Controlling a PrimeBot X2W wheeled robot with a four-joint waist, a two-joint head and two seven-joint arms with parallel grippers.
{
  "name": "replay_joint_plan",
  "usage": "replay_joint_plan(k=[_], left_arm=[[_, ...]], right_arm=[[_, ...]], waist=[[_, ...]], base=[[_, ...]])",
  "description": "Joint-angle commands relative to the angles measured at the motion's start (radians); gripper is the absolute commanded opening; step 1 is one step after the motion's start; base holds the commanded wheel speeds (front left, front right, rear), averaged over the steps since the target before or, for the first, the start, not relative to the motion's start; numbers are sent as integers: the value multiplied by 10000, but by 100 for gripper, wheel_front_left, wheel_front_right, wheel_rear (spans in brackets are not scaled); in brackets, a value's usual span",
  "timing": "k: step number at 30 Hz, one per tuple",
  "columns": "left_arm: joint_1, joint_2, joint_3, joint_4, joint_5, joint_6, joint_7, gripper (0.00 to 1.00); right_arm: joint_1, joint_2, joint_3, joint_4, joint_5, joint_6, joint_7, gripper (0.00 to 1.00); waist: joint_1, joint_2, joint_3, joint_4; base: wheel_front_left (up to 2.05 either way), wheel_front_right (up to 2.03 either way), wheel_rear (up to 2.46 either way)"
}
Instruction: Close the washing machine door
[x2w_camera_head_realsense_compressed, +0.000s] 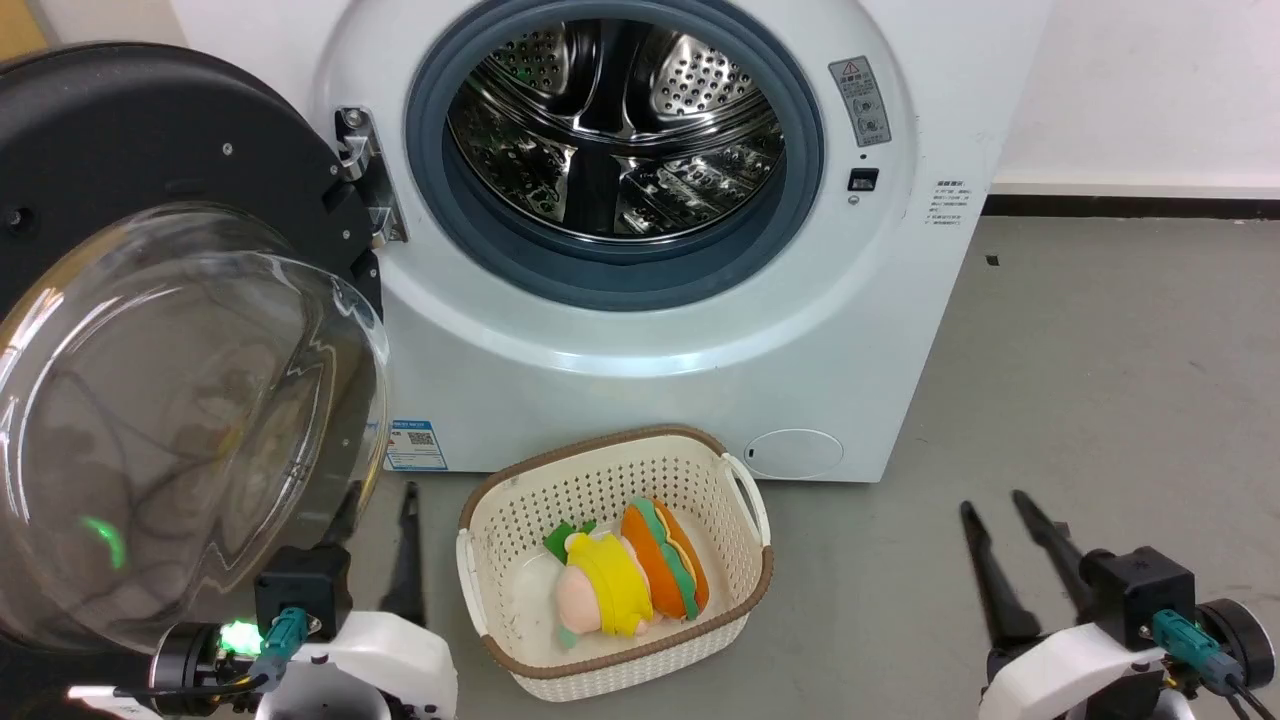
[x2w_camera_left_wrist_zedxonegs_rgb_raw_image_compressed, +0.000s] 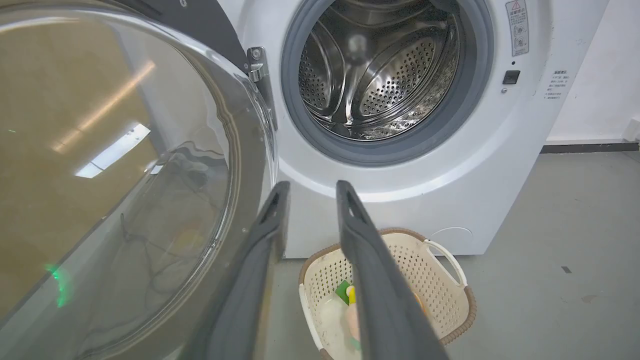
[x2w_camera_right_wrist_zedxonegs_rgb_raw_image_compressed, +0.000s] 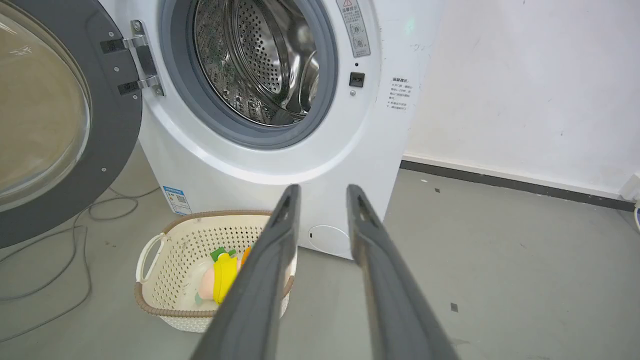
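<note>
The washing machine (x2w_camera_head_realsense_compressed: 640, 330) is a white front-loader whose steel drum (x2w_camera_head_realsense_compressed: 615, 120) is exposed inside a grey-blue gasket. Its door (x2w_camera_head_realsense_compressed: 120, 140), a black disc with a bulging clear glass bowl, stands swung wide open at the left on its hinge (x2w_camera_head_realsense_compressed: 365, 175). My left gripper (x2w_camera_head_realsense_compressed: 380, 492) is open at the lower left, just beside the bowl's lower right rim, one finger seen through the glass. In the left wrist view the door (x2w_camera_left_wrist_zedxonegs_rgb_raw_image_compressed: 125, 175) lies left of the open left gripper (x2w_camera_left_wrist_zedxonegs_rgb_raw_image_compressed: 312, 185). My right gripper (x2w_camera_head_realsense_compressed: 992, 502) is open over the floor at the lower right, holding nothing.
A cream perforated basket (x2w_camera_head_realsense_compressed: 600, 470) with plush toys (x2w_camera_head_realsense_compressed: 625, 575) sits on the grey floor in front of the machine, between my grippers. Cables (x2w_camera_right_wrist_zedxonegs_rgb_raw_image_compressed: 75, 240) trail on the floor under the door. A white wall (x2w_camera_right_wrist_zedxonegs_rgb_raw_image_compressed: 525, 90) with a dark skirting stands right of the machine.
</note>
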Motion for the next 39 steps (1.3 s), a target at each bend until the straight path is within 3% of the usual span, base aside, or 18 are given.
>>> replay_joint_plan(k=[1,11,12,13,14,29,39], left_arm=[[-2,0,-1,12,-10,50,-52,100],[-55,14,-65,35,-15,274,-261,100],[-67,19,-71,23,-12,294,-282,47],[-81,27,-77,6,-8,312,-303,5],[-94,35,-83,-13,-6,330,-324,0],[-553,249,349,-877,-303,445,-637,0],[-1121,575,1029,-1614,-558,221,-825,0]], right_arm=[[-5,1,-50,10,43,0,-55,100],[-26,3,-243,39,301,1,-263,100],[-30,3,-257,41,320,1,-284,100],[-35,4,-271,42,340,1,-305,100],[-41,4,-288,44,361,1,-326,100],[-122,7,-527,106,669,2,-639,100],[-161,9,-681,186,839,2,-826,100]], waist=[[-1,-1,4,0],[-1,-1,32,28],[-1,-1,37,37],[-1,-1,43,48],[-1,-1,48,62],[-1,-1,164,512],[-1,-1,300,946]], base=[[0,0,0],[0,0,0],[0,0,0],[0,0,0],[0,0,0],[0,0,0],[0,0,0]])
